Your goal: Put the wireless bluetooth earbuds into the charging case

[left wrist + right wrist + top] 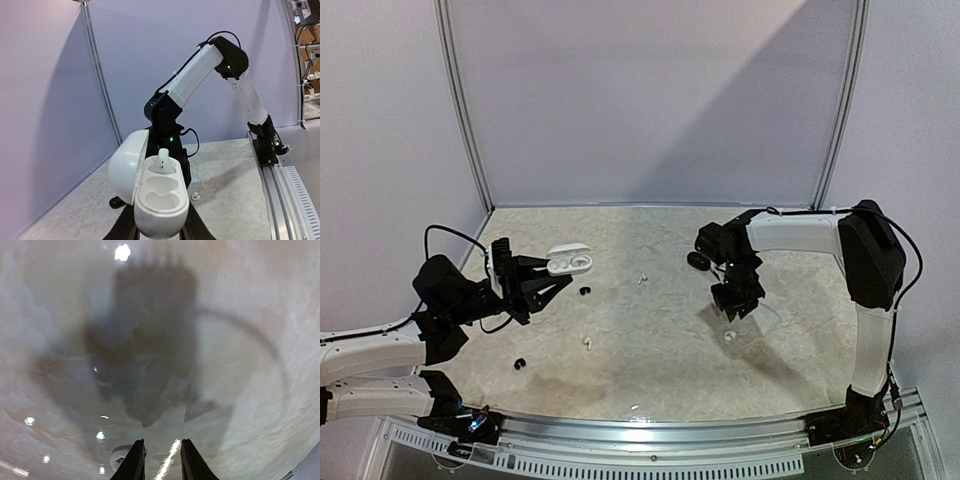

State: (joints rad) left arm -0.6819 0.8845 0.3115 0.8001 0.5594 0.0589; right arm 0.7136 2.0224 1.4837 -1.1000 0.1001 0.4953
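My left gripper (542, 281) is shut on a white charging case (568, 263) and holds it above the table with the lid open. In the left wrist view the case (161, 200) has one white earbud (163, 162) standing in its far socket, while the near socket is empty. My right gripper (738, 303) hovers low over the table with its jaws slightly apart and nothing between them (162, 442). A white earbud (119, 460) lies just left of its left finger (135, 462), the same earbud (731, 337) seen from above. More loose earbuds lie on the table: white (642, 279), white (587, 343), black (584, 291), black (519, 363).
A black case (698, 261) lies on the table beside the right arm's wrist. Metal frame posts (463, 110) and grey walls close in the back and sides. A rail (650, 432) runs along the near edge.
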